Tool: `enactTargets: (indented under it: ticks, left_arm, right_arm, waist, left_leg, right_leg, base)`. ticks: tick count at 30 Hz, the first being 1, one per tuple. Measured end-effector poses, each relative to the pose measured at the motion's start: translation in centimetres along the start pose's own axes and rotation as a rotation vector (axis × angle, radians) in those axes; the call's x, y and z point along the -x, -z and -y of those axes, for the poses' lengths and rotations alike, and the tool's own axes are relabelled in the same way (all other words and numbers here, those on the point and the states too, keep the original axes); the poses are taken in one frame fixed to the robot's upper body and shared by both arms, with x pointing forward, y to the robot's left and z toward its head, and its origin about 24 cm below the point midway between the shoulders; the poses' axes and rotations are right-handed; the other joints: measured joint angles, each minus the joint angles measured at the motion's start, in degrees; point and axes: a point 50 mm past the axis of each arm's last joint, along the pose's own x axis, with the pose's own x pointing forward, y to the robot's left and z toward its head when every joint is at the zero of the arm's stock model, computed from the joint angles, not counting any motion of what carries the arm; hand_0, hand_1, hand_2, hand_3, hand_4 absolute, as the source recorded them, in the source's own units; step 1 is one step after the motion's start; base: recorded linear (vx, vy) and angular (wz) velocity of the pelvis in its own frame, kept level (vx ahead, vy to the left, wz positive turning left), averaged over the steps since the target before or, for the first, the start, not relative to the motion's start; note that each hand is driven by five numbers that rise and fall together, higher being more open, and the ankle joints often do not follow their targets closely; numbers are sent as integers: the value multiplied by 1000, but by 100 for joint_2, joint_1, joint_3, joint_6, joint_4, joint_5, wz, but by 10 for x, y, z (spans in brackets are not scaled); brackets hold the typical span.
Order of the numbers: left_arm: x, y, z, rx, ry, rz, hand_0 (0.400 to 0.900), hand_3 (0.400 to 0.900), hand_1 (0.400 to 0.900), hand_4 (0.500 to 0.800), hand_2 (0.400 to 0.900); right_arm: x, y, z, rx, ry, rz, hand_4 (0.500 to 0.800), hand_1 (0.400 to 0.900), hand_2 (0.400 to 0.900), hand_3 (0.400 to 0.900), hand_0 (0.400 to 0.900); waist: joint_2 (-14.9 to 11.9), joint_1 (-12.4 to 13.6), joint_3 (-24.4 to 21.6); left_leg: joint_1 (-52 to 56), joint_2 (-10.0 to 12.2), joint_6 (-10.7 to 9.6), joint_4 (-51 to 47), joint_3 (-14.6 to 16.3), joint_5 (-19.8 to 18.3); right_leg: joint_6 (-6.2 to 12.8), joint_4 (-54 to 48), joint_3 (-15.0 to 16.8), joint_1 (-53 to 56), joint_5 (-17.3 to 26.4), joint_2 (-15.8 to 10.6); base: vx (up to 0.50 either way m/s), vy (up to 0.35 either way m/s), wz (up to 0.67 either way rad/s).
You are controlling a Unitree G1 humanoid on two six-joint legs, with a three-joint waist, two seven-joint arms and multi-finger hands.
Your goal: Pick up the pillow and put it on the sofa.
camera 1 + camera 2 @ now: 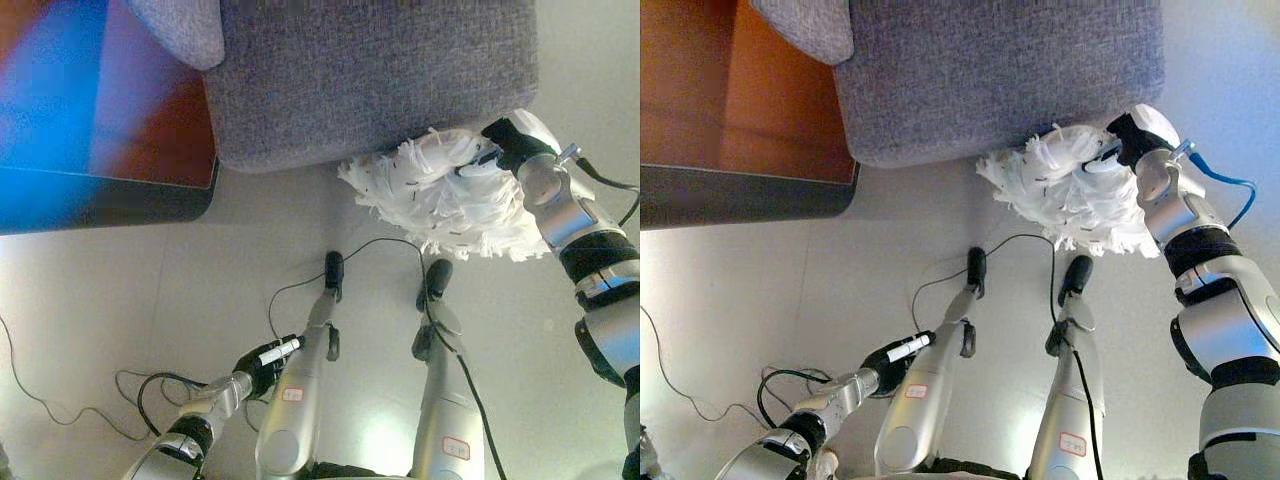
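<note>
Right hand (pixel 512 145) grips the shaggy white pillow (pixel 440 195) by one edge, just below the sofa (pixel 370 80). The hold looks shallow, so it may slip off short. Left hand (pixel 262 362) hangs open, empty.

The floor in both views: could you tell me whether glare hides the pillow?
Left eye view: a bright glare patch on the floor near the bottom edge, away from the pillow; right eye view: same patch, pillow plainly visible against the sofa.
</note>
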Motion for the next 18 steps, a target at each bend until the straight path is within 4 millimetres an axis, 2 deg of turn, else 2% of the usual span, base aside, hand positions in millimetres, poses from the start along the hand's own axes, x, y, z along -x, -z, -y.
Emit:
enactTargets:
  ticks: [6, 12, 18]
  left_arm:
    - [3, 9, -4, 5, -11, -33, 900, 900, 900, 800, 900]
    - [9, 24, -14, 11, -40, -88, 900, 900, 900, 800, 900]
    - [21, 36, -32, 25, -94, -143, 900, 900, 900, 800, 900]
  right_arm:
    - [4, 15, -19, 7, -107, -16, 500, 400, 400, 400, 400]
    - [10, 26, -36, 17, -223, -14, 500, 400, 400, 400, 400]
    - [23, 26, -38, 83, -328, 88, 500, 400, 400, 400, 400]
  waist:
    - [-61, -15, 26]
    - [-264, -29, 70]
    - [-513, -119, 57]
  left_leg:
    - [492, 42, 10, -92, -14, -12]
    - [1370, 82, 17, -494, 22, 4]
    - [2314, 139, 11, -912, 48, -18]
  right_leg:
    - [84, -343, -9, 624, 67, 88]
    - [142, -870, -54, 1546, 179, 188]
    - [178, -1569, -148, 2638, 320, 306]
  base:
    - [4, -5, 0]
    - [31, -11, -2]
    - [99, -50, 3]
